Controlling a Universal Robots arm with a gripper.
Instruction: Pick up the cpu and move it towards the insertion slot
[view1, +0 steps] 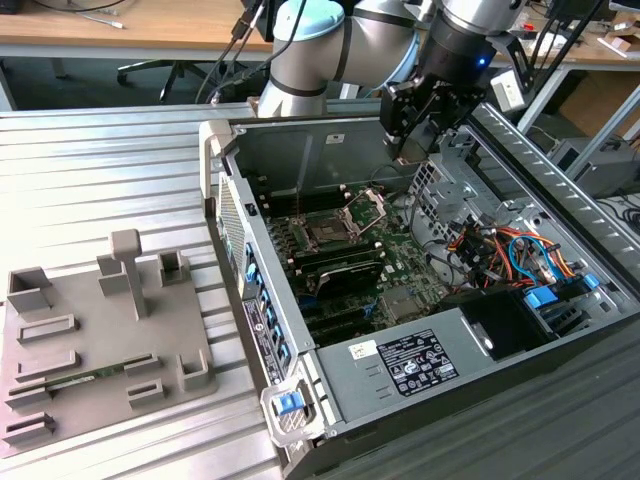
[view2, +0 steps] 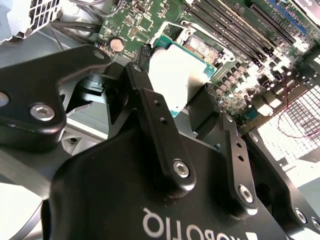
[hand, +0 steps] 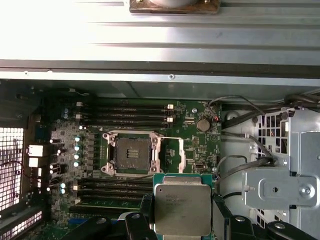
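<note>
In the first wrist view the cpu (hand: 182, 202), a flat square chip with a silvery top and green edge, sits between the black fingers (hand: 147, 209) of my gripper (hand: 182, 216), which is shut on it. The insertion slot (hand: 131, 154) lies on the green board a short way from the chip, with a dark centre and its metal frame hinged open. In the second wrist view the cpu (view2: 172, 75) shows bright white inside the gripper (view2: 172, 85). In the exterior view the gripper (view1: 403, 148) hangs over the open computer case, above and to the exterior view's right of the insertion slot (view1: 326, 232).
Long black memory slots (hand: 125, 114) run on both sides of the socket. A metal drive cage (view1: 440, 180) and coloured cables (view1: 500, 250) crowd the case on the exterior view's right. A grey plastic tray (view1: 100, 340) rests on the ribbed table outside the case.
</note>
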